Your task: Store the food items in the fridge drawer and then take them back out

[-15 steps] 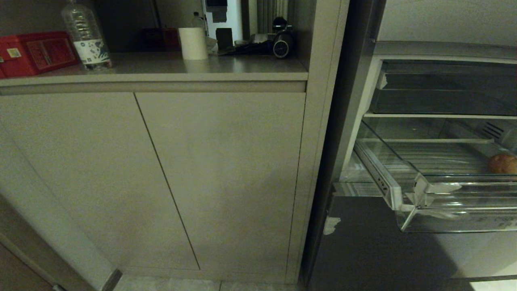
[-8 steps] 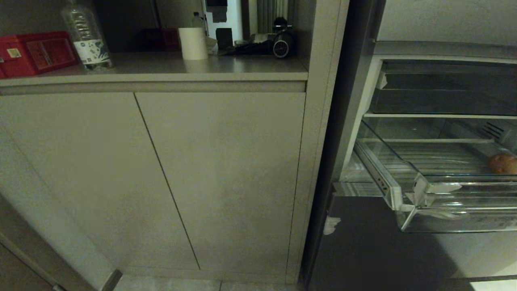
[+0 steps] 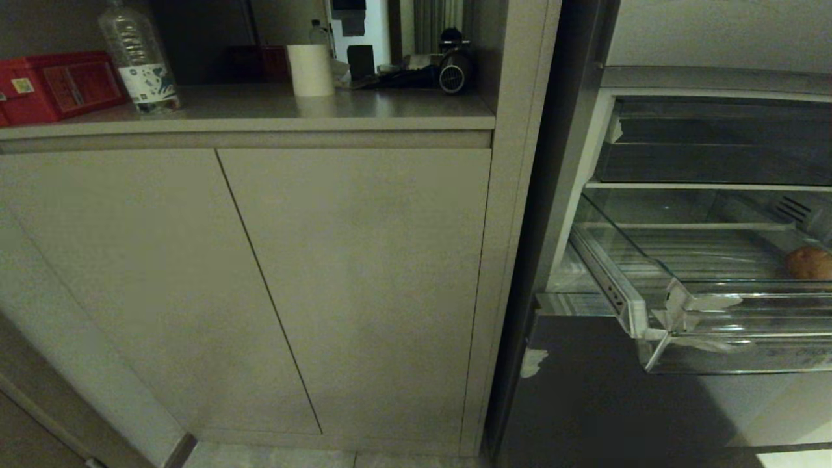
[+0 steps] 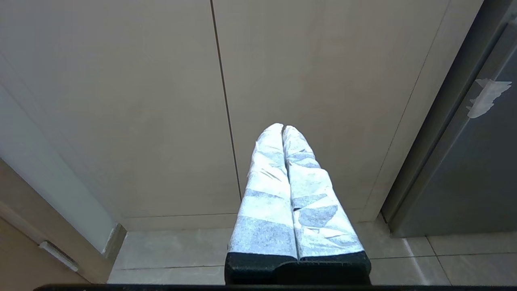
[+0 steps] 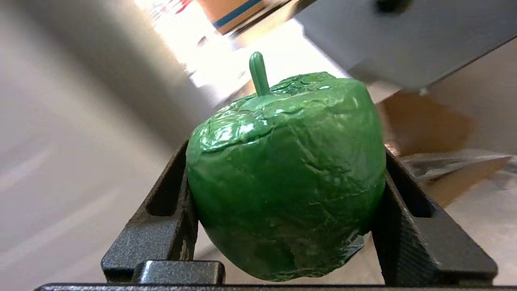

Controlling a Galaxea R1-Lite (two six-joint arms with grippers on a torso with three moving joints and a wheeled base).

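Right wrist view, nearest: right pincer (image 5: 284, 226) clamped on a glossy green bell pepper (image 5: 284, 173). The two dark fingers (image 5: 161, 226) press its flanks, stem pointing away from the wrist. Background streaked and unreadable, apart from pale floor and a grey panel in the upper right of that frame. This pincer does not appear in the head view.

Left wrist view: left pincer (image 4: 284, 133) with its taped fingers pressed together, empty, pointed at the beige cabinet doors (image 4: 161, 101) above the tiled floor (image 4: 181, 250).

Head view, lower right: fridge drawer (image 3: 708, 338), clear and ribbed, pulled out of the open fridge, white tape scraps (image 3: 705, 302) at its front corner. Inside, at the right edge of the frame, the round orange-brown fruit (image 3: 809, 263) rests on the ribbed floor. Above it sits a darker smoky bin (image 3: 715, 162).

Farther back, upper left: table (image 3: 273, 107) carrying a plastic bottle (image 3: 138, 58), a red box (image 3: 58, 81) and a white cup (image 3: 311, 68).

Judgement: whether the pepper is bound for the drawer or coming out of it cannot be told. The drawer lies on the robot's right, so the right arm is the nearer one. The pepper's direction from the drawer cannot be fixed from these views. The drawer's long axis runs across the frame, with bare floor left of the fruit.
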